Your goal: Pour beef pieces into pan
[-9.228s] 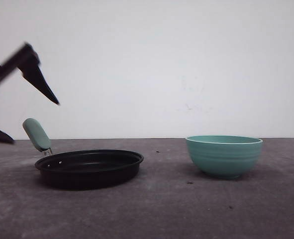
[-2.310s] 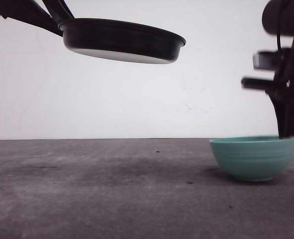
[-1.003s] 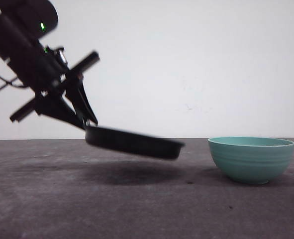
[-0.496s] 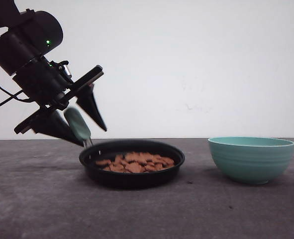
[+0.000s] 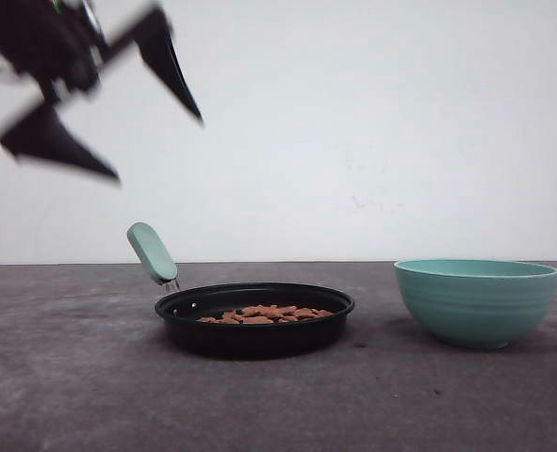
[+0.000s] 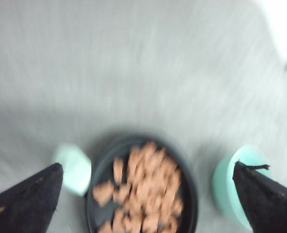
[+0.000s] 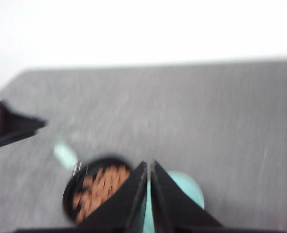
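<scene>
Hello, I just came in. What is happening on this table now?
The pan sits on the table with the beef pieces in it. Nothing holds it: the left gripper is open above its handle. The teal bowl stands to the right of the pan. The right gripper is shut and holds nothing.

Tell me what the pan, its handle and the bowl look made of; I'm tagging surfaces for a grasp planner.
The pan looks like dark-coated metal: matte black, thin rolled rim, though coated steel or aluminium can't be told apart. Its handle looks like smooth mint-green plastic or silicone, with a soft rounded shape. The bowl looks like glazed ceramic: teal, faint ribs, a slight sheen.
</scene>
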### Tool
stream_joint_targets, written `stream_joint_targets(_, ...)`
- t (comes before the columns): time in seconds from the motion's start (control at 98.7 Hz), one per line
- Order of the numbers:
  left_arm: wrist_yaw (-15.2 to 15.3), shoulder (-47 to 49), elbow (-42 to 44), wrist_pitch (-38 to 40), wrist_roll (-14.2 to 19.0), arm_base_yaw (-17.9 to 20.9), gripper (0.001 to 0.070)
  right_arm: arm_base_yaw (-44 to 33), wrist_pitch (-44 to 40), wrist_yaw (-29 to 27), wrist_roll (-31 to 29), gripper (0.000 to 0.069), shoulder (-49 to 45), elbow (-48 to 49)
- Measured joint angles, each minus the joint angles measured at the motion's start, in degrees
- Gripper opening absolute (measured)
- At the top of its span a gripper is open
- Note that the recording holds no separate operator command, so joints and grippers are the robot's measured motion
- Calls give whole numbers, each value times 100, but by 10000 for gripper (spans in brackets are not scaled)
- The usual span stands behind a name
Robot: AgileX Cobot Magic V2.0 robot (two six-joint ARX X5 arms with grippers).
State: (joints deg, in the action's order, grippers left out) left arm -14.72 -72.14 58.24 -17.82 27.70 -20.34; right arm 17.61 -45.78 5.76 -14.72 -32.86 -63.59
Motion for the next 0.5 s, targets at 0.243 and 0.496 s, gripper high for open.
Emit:
stream_joint_targets(0.243, 957, 2013, 31, -651, -745, -4, 507, 0, 494, -570, 538, 10, -79, 0)
stream_joint_targets(0.496, 1615, 3095, -404, -922, -1008, -4, 35, 0, 1296, -605, 1622, 10, -195, 422)
